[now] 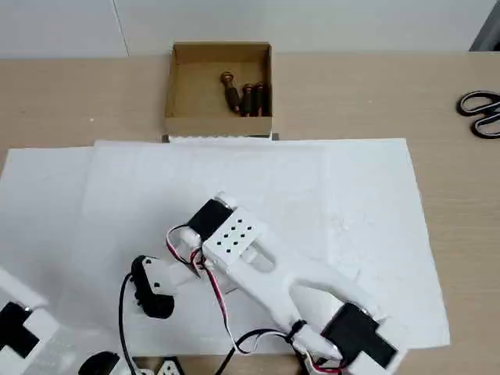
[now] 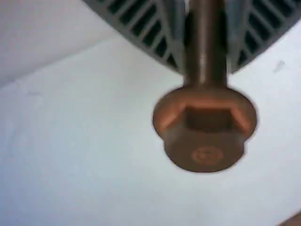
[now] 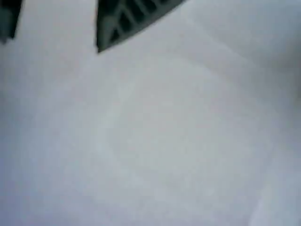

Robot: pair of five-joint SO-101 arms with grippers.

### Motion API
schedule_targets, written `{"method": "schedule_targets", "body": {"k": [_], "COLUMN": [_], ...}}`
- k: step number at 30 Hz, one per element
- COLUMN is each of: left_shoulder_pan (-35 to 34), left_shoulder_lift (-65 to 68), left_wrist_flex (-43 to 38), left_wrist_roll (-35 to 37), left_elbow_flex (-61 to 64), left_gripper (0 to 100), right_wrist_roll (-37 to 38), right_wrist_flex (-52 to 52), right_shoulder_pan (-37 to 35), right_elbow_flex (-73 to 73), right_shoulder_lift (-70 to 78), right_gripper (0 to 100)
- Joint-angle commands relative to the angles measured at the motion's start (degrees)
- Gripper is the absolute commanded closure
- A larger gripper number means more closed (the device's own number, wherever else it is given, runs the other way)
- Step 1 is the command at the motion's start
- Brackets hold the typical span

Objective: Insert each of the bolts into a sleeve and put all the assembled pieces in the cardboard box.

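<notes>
A copper-coloured bolt [image 2: 204, 127] with a hex flange head hangs above the white paper, head toward the camera, and my left gripper [image 2: 205, 28] is shut on its shank between ribbed grey fingers [image 2: 141, 28]. My right gripper [image 3: 56, 19] is open just over bare paper, with nothing between its dark fingertips [image 3: 131, 19]. The cardboard box [image 1: 219, 125] stands at the back of the table and holds three dark assembled pieces [image 1: 246, 95] near its right side. A white arm [image 1: 258, 266] stretches from the front right across the paper; its fingers are hidden beneath it.
A large white paper sheet [image 1: 328, 195] covers the work area in front of the box. Black scissors [image 1: 482, 112] lie at the far right edge. Part of another white arm [image 1: 19, 328] sits at the front left corner.
</notes>
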Motion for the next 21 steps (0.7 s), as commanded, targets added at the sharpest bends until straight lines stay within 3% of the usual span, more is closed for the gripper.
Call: {"method": "schedule_targets", "body": {"k": [1, 8, 15, 21], "left_shoulder_pan": [0.18, 0.18, 0.26, 1.58], "left_shoulder_lift": [-3.34, -3.34, -3.34, -3.34], "left_wrist_flex": [1.23, 1.23, 1.14, 1.14], "left_wrist_roll": [-0.53, -0.62, -0.62, -0.53], "left_elbow_flex": [-0.22, -0.22, -0.48, -0.48], "left_gripper": [99, 99, 99, 99], "right_wrist_roll": [0.35, 0.44, 0.53, 0.53], "right_wrist_flex": [-1.80, -4.18, -4.70, -4.88], "right_shoulder_pan": [1.54, 3.56, 3.91, 3.91], "right_elbow_flex": [-1.67, -2.02, -1.93, -1.67], "right_shoulder_lift": [-1.89, 1.80, 2.59, 2.95], "right_gripper": [88.3, 87.9, 76.7, 76.8]}}
